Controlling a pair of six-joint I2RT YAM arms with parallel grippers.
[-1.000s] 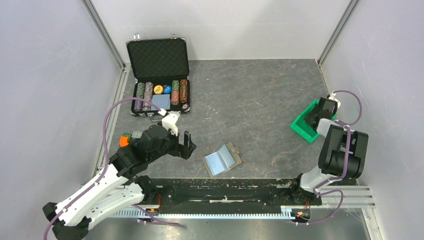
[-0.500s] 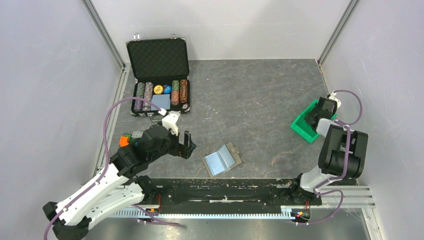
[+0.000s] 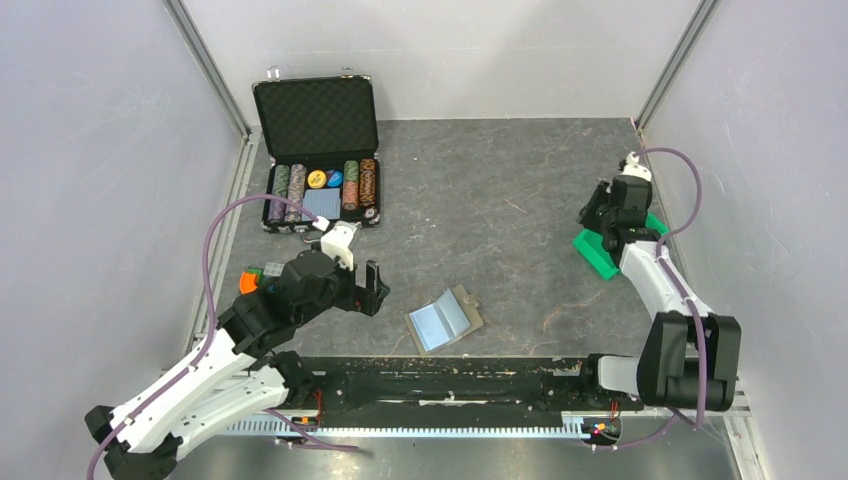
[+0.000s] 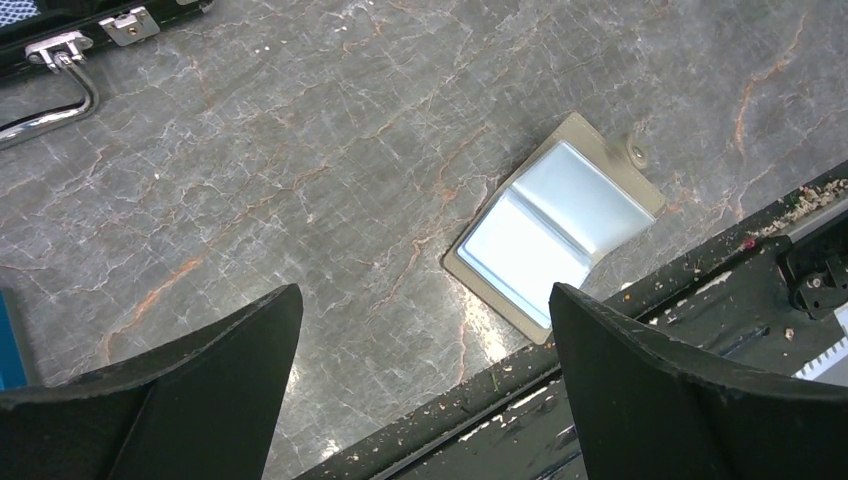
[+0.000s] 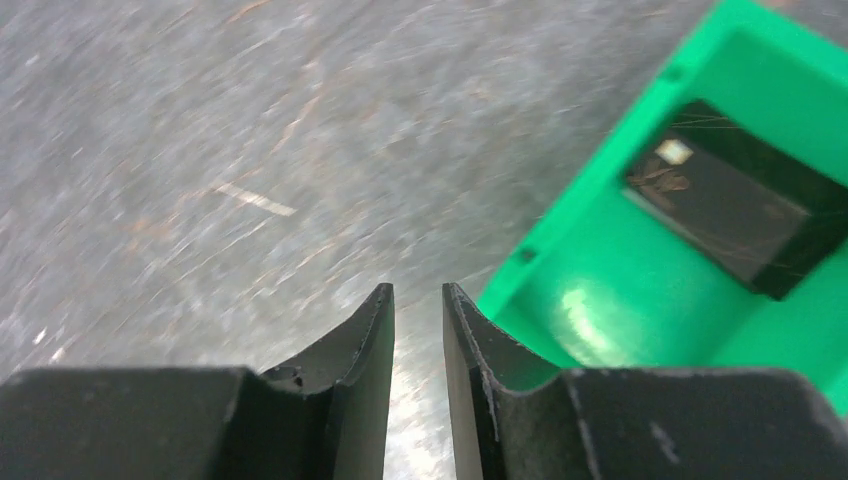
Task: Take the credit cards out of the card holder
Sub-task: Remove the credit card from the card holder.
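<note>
One card holder point(image 3: 446, 319) lies by the near edge of the table point(image 3: 500, 200), showing two pale-blue panels point(image 4: 525, 256). One green bin point(image 3: 597, 258) at the right edge holds one dark flat block point(image 5: 735, 205). One black chip case point(image 3: 315, 115) at the far left corner holds four rows of chips point(image 3: 290, 192) and two single round chips point(image 3: 325, 179). At the left edge are at least two small coloured pieces point(image 3: 247, 283), partly hidden.

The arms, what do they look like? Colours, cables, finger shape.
The left arm and right arm both have white links and bulky black joints. A purple cable loops along each: the left cable and the right cable. The left gripper and right gripper each have two matte black fingers that taper to curved tips.
</note>
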